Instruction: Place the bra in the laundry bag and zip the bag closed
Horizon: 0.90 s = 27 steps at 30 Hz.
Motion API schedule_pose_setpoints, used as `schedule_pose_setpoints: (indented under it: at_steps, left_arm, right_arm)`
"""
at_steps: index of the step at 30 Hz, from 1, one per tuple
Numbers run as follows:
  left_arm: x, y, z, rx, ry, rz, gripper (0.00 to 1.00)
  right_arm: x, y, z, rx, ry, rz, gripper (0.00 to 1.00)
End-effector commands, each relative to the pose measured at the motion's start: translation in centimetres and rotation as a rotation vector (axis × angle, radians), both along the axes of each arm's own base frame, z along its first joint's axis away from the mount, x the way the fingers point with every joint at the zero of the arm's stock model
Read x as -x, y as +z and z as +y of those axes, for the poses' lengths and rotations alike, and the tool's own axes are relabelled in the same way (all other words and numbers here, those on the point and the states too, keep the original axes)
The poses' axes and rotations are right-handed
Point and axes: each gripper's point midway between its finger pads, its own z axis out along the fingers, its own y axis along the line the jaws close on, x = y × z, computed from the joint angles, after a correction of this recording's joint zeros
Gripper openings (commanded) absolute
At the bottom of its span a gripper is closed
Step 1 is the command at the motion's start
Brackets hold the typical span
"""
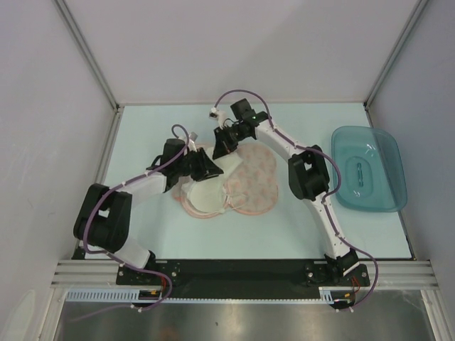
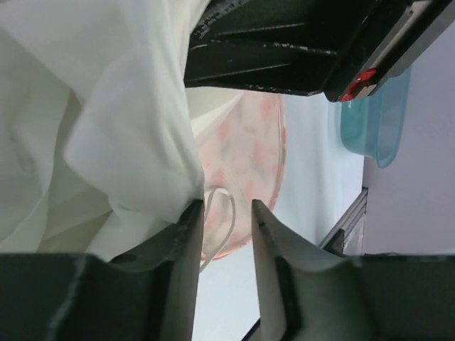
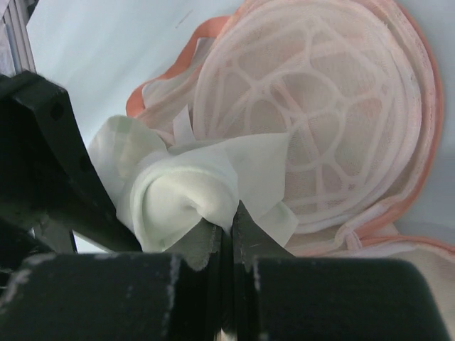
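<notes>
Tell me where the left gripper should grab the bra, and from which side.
Best grip the bunched fold of the bra from its left, opposite the right gripper, which pinches another fold. It looks thick, raised off the laundry bag, and lies just beside the open left gripper.

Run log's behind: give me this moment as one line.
left gripper: open, beside bra | right gripper: shut on bra | laundry bag: open, unzipped

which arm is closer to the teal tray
Right. The right arm has its elbow just beside the teal tray, not touching; the left arm is on the far side of the laundry bag.
</notes>
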Motion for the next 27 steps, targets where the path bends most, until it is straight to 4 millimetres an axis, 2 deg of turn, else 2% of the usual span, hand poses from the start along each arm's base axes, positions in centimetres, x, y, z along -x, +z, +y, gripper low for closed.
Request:
schedule_pose_setpoints:
  at_steps: [1,3,4,6,7,8,9,13,16,20,24,27]
  left_arm:
    - [0.3,2.1,1.6,-0.122,0.013,-0.131,0.47]
    - [0.1,2.6,3.4,-0.222,0.049,-0.184,0.56]
    - [1.0,3.3,4.3,-0.257,0.062,-0.183,0.62]
    - [1.0,4.1,6.6,-0.343,0.159,-0.205,0.66]
    - [1.7,3.5,7.7,-0.378,0.194,-0.179,0.76]
    - [2.1,4.7,8.5,-0.384,0.239,-0.206,0.83]
    - [2.7,4.2,9.2,-0.402,0.266,-0.182,0.87]
    - [5.5,0.9,9.9,-0.415,0.279,-0.033,0.88]
    - [6.6,-1.1,10.4,-0.422,0.312,0.034,0.85]
    - [6.8,-1.9,10.3,-0.407,0.32,0.044,0.79]
    - [6.0,-3.0,10.3,-0.436,0.309,0.046,0.75]
    - [5.3,-3.0,9.8,-0.431,0.283,0.019,0.73]
  right_arm:
    - [0.5,4.2,-0.2,-0.064,0.045,-0.096,0.0]
    - [1.2,4.2,-0.4,-0.082,0.06,-0.078,0.0]
    - [1.0,4.8,-0.6,-0.102,0.058,-0.079,0.0]
    - [1.0,5.0,-0.9,-0.115,0.061,-0.068,0.0]
    - [1.0,5.2,-0.9,-0.127,0.065,-0.06,0.0]
    - [0.7,5.2,-1.2,-0.131,0.061,-0.058,0.0]
    - [0.6,5.3,-1.2,-0.137,0.062,-0.056,0.0]
    - [0.6,5.4,-1.3,-0.155,0.074,-0.043,0.0]
    - [0.7,5.2,-1.3,-0.154,0.078,-0.037,0.0]
    - [0.8,5.2,-1.5,-0.158,0.081,-0.034,0.0]
    - [0.8,5.5,-1.6,-0.169,0.086,-0.032,0.0]
    - [0.9,5.5,-1.5,-0.171,0.089,-0.029,0.0]
